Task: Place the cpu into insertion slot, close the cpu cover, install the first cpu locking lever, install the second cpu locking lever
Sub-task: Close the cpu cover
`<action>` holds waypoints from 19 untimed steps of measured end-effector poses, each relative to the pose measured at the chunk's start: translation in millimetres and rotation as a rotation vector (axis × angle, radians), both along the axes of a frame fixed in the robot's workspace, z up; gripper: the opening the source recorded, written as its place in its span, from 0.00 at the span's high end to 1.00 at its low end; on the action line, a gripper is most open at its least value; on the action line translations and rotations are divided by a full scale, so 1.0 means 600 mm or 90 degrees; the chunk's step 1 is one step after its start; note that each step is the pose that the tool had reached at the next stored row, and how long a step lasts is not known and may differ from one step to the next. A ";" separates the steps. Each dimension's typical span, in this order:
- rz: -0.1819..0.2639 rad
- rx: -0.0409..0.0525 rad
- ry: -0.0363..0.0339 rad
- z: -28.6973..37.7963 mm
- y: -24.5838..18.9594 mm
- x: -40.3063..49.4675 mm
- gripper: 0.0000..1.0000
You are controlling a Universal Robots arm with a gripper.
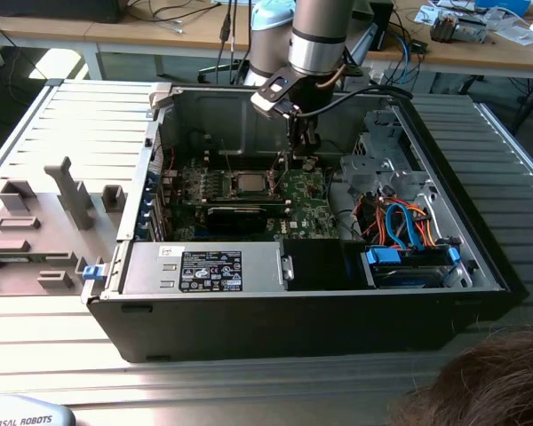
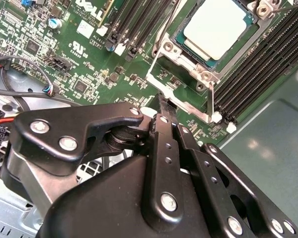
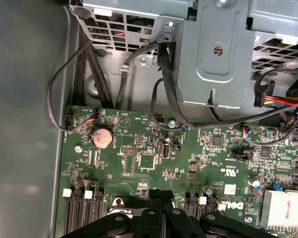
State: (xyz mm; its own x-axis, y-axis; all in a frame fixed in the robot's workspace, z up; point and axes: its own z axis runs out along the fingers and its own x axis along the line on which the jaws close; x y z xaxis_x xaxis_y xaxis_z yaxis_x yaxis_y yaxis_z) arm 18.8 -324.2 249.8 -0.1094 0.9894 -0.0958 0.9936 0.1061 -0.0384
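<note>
Fixtures: grey blocks on the ribbed surface, at the exterior view's left.
Case: open and lying flat, centre of the exterior view, with the green motherboard inside.
Cpu: silver-topped, seated in the insertion slot at mid-board, slightly left of the frame's centre.
Cpu cover: metal frame lying around the chip in the second wrist view; locking levers too unclear to tell.
Claw: just beside the cpu on the exterior view's right, low over the board, fingers pressed together near the cover's corner.
Drive cage: grey, right of the claw, above orange and blue cables.
Person's hair: lower right corner.
</note>
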 end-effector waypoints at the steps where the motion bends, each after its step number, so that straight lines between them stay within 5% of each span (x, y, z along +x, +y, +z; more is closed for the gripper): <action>1: 0.000 -0.0001 0.0000 0.000 0.0000 0.000 0.89; 19: 0.000 -0.0040 0.0000 -0.002 0.0000 -0.010 0.89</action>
